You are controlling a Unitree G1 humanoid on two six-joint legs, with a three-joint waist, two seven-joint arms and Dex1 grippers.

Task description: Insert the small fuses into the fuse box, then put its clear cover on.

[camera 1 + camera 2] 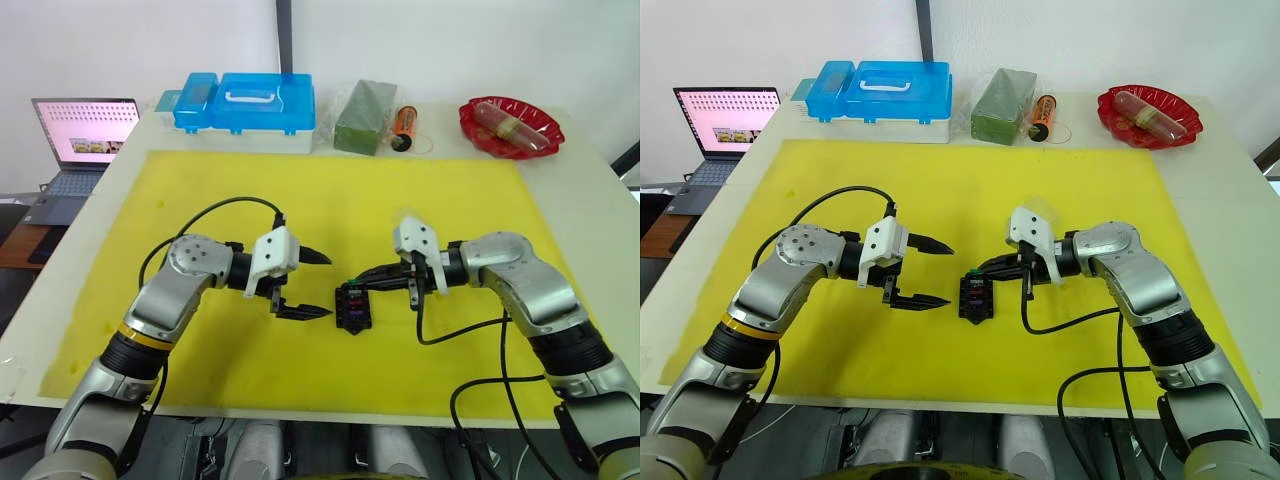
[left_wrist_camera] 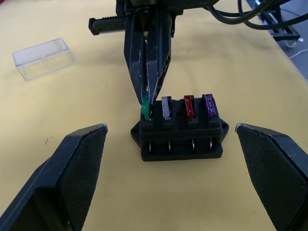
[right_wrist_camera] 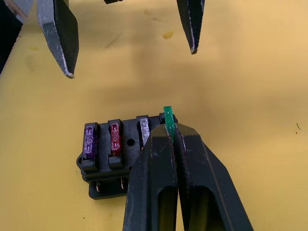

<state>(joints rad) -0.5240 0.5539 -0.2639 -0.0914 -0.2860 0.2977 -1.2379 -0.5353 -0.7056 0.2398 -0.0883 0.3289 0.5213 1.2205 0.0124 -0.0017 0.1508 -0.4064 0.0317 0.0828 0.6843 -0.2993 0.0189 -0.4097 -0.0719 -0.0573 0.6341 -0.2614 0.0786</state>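
The black fuse box [image 1: 353, 305] sits on the yellow mat between my two grippers. Purple [image 2: 209, 105], red [image 2: 189, 106] and grey [image 2: 166, 107] fuses stand in three of its slots. My right gripper [image 3: 172, 127] is shut on a green fuse [image 3: 168, 115], held tilted at the end slot beside the grey one. My left gripper [image 1: 328, 286] hangs open just left of the box, a finger [image 2: 72, 178] on each side of it in the left wrist view, touching nothing. The clear cover [image 2: 43, 57] lies on the mat beyond the right gripper.
Along the table's back edge stand a large blue plastic case [image 1: 245, 100], a green block [image 1: 365, 118], an orange cylinder [image 1: 404, 125] and a red dish [image 1: 510, 125]. A laptop [image 1: 80, 140] sits off the table at far left. The yellow mat [image 1: 330, 200] covers most of the tabletop.
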